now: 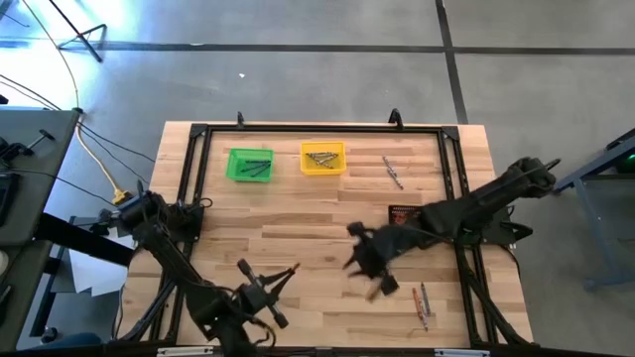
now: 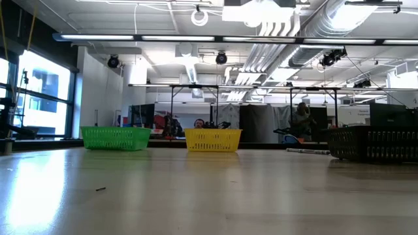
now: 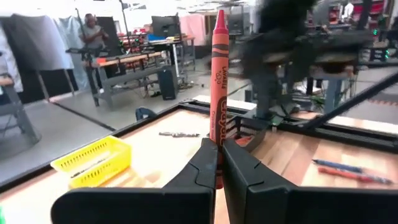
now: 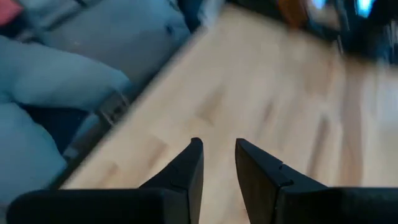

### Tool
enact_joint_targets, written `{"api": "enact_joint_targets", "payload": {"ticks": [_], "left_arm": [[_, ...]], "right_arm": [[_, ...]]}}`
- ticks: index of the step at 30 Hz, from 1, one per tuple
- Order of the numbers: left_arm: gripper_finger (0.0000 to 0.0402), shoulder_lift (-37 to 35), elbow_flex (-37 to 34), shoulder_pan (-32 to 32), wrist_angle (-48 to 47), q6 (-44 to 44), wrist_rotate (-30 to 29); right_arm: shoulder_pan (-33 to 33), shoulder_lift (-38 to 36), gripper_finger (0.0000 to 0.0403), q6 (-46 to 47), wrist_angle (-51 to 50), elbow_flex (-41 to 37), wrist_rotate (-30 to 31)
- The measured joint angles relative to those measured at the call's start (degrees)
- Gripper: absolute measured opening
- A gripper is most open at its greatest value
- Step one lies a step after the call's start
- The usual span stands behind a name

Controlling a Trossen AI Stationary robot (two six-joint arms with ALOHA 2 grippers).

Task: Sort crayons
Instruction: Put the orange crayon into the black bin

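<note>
My left gripper (image 1: 283,276) is near the table's front edge, left of centre, shut on an orange-red crayon (image 3: 217,81). My right gripper (image 1: 372,273) is open and empty above the table right of centre; its fingers (image 4: 217,155) have bare wood between them. Loose crayons lie flat on the table at the front right (image 1: 421,303) and at the far right (image 1: 393,171). More crayons lie in the green bin (image 1: 250,165) and the yellow bin (image 1: 322,158). My left gripper pinches the orange-red crayon's lower end (image 3: 216,148) between its two fingers. The crayon stands upright across the fingers at their tips, pointed end up. It is lifted clear of the table.
A dark bin (image 1: 402,213) stands right of centre, close to my right arm. The green bin (image 2: 115,138), the yellow bin (image 2: 212,140) and the dark bin (image 2: 372,143) show in the low view. A black frame (image 1: 198,134) rims the table. People are in the room beyond.
</note>
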Motion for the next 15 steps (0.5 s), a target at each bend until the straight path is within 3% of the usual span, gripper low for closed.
{"api": "enact_joint_targets", "payload": {"ticks": [4, 9, 15], "left_arm": [[0.0000, 0.00, -0.02, 1.90, -4.06, -4.23, 1.41], [0.0000, 0.00, -0.02, 2.82, -3.56, -1.88, 2.70], [0.0000, 0.00, -0.02, 2.81, -3.52, -1.91, 3.60]], "right_arm": [[4.06, -1.12, 0.0087, -7.05, 10.74, -2.23, -0.06], [3.64, -0.92, 0.0087, -9.58, 32.50, -16.46, 0.83], [-2.46, -0.92, 0.0087, -1.36, 75.47, -33.77, 3.09]]}}
